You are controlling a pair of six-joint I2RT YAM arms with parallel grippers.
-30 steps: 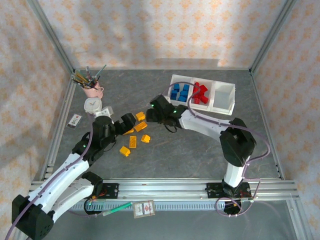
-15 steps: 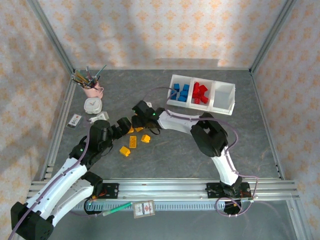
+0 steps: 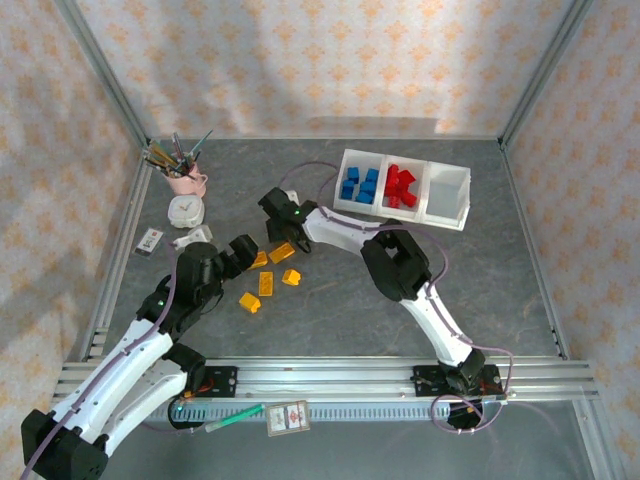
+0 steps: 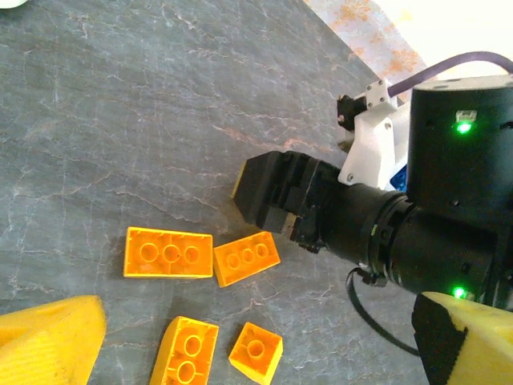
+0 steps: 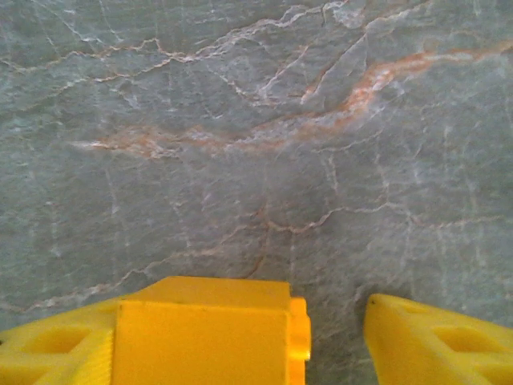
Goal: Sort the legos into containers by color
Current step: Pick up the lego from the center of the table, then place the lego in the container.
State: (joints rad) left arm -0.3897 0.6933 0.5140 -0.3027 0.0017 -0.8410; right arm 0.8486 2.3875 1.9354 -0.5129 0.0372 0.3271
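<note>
My right gripper reaches far left over the table. In the right wrist view a yellow lego sits between its fingers; it touches the left finger, and a gap stays on the right, so the jaws are open. My left gripper stands wide open just left of several yellow legos, with nothing between its fingers. The left wrist view shows the loose legos and the right gripper behind them. The containers hold blue legos in the left compartment and red legos in the middle one.
A pink cup of pens, a small white clock and a small card stand at the back left. The right arm's long links stretch across the table's middle. Metal frame rails run along the near edge.
The right arm has swung left and settled over a yellow lego, its jaws narrowing around it. The left gripper has drawn back a little towards the near left.
</note>
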